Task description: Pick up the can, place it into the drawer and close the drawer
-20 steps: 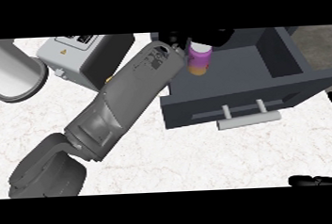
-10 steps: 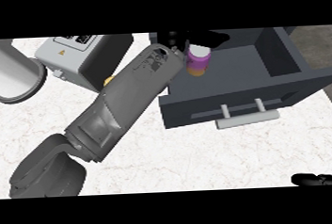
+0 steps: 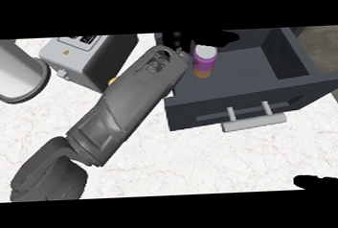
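Now that your left robot hand [image 3: 186,41] has let go of the can [image 3: 204,62] in the open drawer [image 3: 298,84], bumping it could topple it and block closing.

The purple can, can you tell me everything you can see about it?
The purple can is a small cylinder with a pale top and an orange band at its bottom end. It stands about upright inside the open dark grey drawer, near its back left corner. The robot's black left hand is right at its top, fingers open just behind it. Whether its base touches the drawer floor cannot be told.
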You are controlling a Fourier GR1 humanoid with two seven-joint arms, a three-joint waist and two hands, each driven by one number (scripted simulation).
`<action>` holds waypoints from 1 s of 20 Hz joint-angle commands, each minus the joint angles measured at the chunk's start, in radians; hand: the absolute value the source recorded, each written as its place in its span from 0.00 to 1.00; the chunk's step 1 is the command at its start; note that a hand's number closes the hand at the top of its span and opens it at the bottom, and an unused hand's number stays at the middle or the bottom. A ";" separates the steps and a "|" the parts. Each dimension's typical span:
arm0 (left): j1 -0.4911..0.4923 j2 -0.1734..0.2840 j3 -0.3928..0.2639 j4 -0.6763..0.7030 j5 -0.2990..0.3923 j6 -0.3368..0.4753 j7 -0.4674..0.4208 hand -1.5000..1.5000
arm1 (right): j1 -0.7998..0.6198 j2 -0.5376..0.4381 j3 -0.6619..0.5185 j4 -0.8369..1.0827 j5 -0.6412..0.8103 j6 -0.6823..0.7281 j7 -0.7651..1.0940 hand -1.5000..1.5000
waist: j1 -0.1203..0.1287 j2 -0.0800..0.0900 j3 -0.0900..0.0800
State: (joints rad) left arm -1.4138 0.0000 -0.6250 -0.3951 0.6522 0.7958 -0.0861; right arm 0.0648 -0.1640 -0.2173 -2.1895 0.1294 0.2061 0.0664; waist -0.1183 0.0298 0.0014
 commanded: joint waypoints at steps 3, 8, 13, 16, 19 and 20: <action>0.008 0.000 -0.001 -0.053 0.052 0.040 -0.040 0.00 | -0.025 -0.018 0.090 -0.018 0.177 -0.018 -0.041 0.00 | 0.026 -0.007 0.000; -0.021 0.000 0.035 -0.024 0.065 0.025 -0.075 0.00 | -0.054 -0.073 0.127 0.010 0.365 -0.046 -0.048 0.00 | 0.058 -0.012 -0.001; -0.042 0.000 0.015 -0.023 0.059 0.030 -0.038 0.00 | -0.079 -0.111 0.228 0.090 0.583 -0.072 -0.063 0.00 | 0.086 -0.019 -0.001; -0.069 0.000 0.023 -0.024 0.059 0.016 -0.004 0.00 | -0.144 -0.106 0.286 0.234 0.711 -0.121 -0.069 0.00 | 0.109 -0.020 -0.001; -0.045 0.000 -0.005 -0.088 0.043 0.075 0.035 0.00 | -0.158 -0.116 0.281 0.287 0.756 -0.131 -0.065 0.00 | 0.111 -0.029 -0.001; -0.045 0.000 -0.001 -0.106 0.040 0.073 0.037 0.00 | -0.189 -0.105 0.329 0.329 0.824 -0.146 -0.047 0.00 | 0.127 -0.030 -0.001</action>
State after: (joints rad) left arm -1.4597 -0.0001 -0.6148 -0.4553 0.7049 0.8425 -0.0839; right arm -0.0741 -0.2620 0.0644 -1.9561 0.8354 0.0820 0.0046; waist -0.0145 0.0068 0.0004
